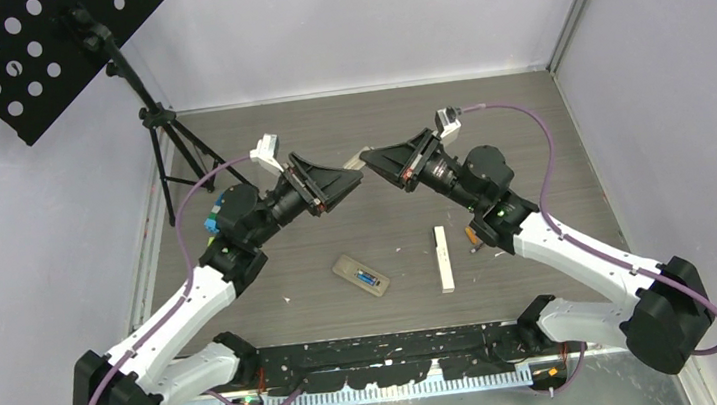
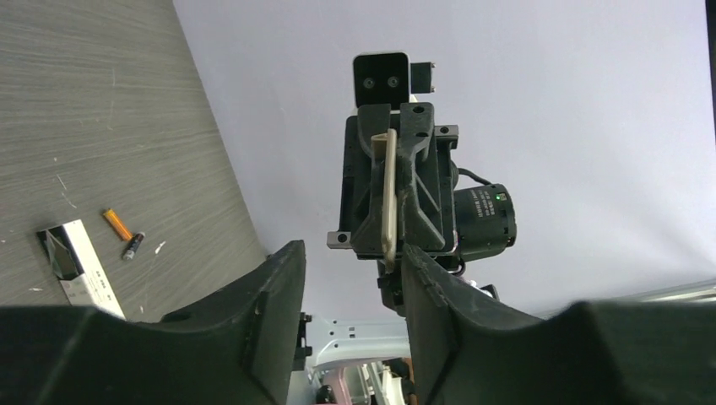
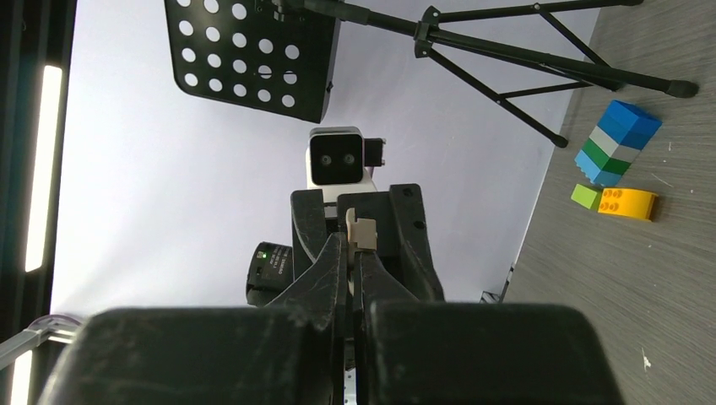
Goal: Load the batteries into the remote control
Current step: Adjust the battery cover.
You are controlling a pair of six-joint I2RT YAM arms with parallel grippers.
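Observation:
My right gripper [image 3: 350, 245] is raised in the air, shut on a thin beige cover plate [image 3: 361, 232]. My left gripper [image 2: 350, 253] faces it, open, and the plate's [image 2: 387, 194] lower tip sits just at the tip of its right finger. In the top view both grippers meet above the table's middle, left [image 1: 357, 179] and right [image 1: 370, 158]. A grey remote [image 1: 362, 275] lies on the table with a blue battery [image 1: 371, 280] in its open bay. A white remote [image 1: 444, 259] lies to its right. An orange battery [image 2: 116, 224] and a dark battery [image 2: 132, 245] lie beside the white remote [image 2: 80, 270].
A black music stand [image 1: 37, 50] on a tripod [image 1: 172, 142] stands at the back left. Stacked blue, white and green toy blocks [image 3: 616, 143] and a yellow and green block pair [image 3: 616, 202] lie near the tripod's feet. Grey walls close in the table.

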